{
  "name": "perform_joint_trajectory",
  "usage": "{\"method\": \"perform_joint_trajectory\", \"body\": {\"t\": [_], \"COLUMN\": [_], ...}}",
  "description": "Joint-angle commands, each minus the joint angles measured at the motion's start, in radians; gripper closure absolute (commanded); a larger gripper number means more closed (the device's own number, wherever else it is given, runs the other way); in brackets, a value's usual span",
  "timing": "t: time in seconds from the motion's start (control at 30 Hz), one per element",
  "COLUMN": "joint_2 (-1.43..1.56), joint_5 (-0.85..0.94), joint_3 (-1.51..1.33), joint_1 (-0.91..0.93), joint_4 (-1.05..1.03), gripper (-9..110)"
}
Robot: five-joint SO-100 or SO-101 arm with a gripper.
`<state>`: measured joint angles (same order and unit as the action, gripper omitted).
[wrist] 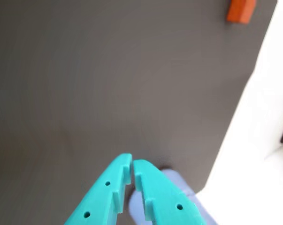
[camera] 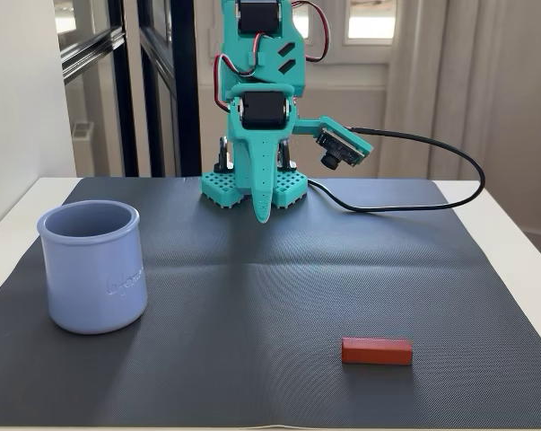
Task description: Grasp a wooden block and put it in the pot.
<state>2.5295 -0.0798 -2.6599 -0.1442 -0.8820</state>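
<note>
**Gripper closed and empty, block and pot both apart from it**

The teal gripper point(camera: 262, 214) hangs point-down close in front of the arm's base at the far edge of the dark mat point(camera: 279, 296). Its two fingers are pressed together with nothing between them; in the wrist view the gripper point(wrist: 132, 165) shows only a thin seam between the tips.

The wooden block point(camera: 376, 350) lies flat on the mat, well apart from the gripper, nearer the fixed camera and off to the gripper's right as that view shows it. In the wrist view only an end of the wooden block point(wrist: 240, 10) shows, orange-red, at the top edge, far ahead of the fingertips and to their right.

The pot point(camera: 93, 267) stands upright on the mat, well apart from the gripper, to its left in the fixed view and nearer the camera. Its mouth faces up and faint lettering marks its side. Block and pot sit well apart from each other, on opposite sides of the gripper.

A black cable point(camera: 414, 180) loops from the wrist camera point(camera: 344, 148) over the mat's far right part.
</note>
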Motion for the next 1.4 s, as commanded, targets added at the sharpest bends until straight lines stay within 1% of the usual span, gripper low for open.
{"method": "perform_joint_trajectory", "body": {"t": [0.0,0.23,0.43,0.93,1.0,1.2,1.37], "joint_2": [-0.115,-0.391,-0.646,-1.065,-1.115,-1.190,-1.243], "joint_5": [-0.058,-0.209,-0.304,-0.311,-0.311,-0.311,-0.313], "joint_3": [0.143,0.391,0.584,0.976,1.017,1.075,1.132], "joint_1": [-0.069,-0.190,-0.215,-0.204,-0.204,-0.210,-0.206], "joint_4": [0.006,0.006,0.005,0.005,0.005,0.005,0.005], "gripper": [101,101,101,101,99,83,81]}}
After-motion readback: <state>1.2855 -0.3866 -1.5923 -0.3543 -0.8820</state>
